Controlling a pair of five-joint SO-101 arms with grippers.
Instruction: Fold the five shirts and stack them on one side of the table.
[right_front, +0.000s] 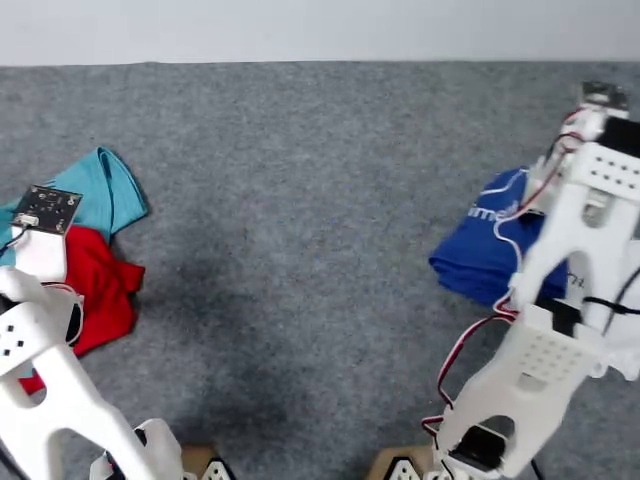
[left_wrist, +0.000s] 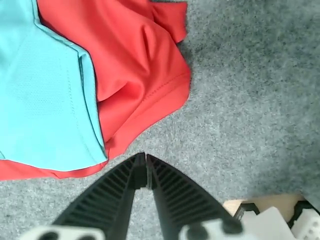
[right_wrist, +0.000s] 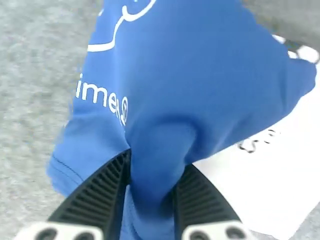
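Right gripper (right_wrist: 152, 170): its two black fingers are clamped on a bunched fold of the blue shirt (right_wrist: 190, 75), and the fabric fills the gap between them. The blue shirt carries white print and drapes away from the fingers. Part of it lies on grey table and part on a flat white cloth (right_wrist: 280, 175) with black marks. The pinched fold is lifted off the surface.

Left gripper (left_wrist: 145, 165): the fingers are pressed together at the tips with nothing between them. The tips sit over bare grey surface, just beside the hem of the red shirt (left_wrist: 135, 65). Contact with that hem is not evident.

The red shirt is crumpled. The teal shirt (left_wrist: 40, 100) lies partly over it, with its stitched edge crossing the red fabric and red showing beyond the teal on two sides.

High view: the red shirt (right_front: 100, 285) and teal shirt (right_front: 105, 185) lie together at the left side of the table (right_front: 300, 200), partly under the left arm (right_front: 40, 380). The blue shirt (right_front: 480, 250) lies at the right side, partly under the right arm (right_front: 560, 330). The two groups are well apart, with grey table between them.
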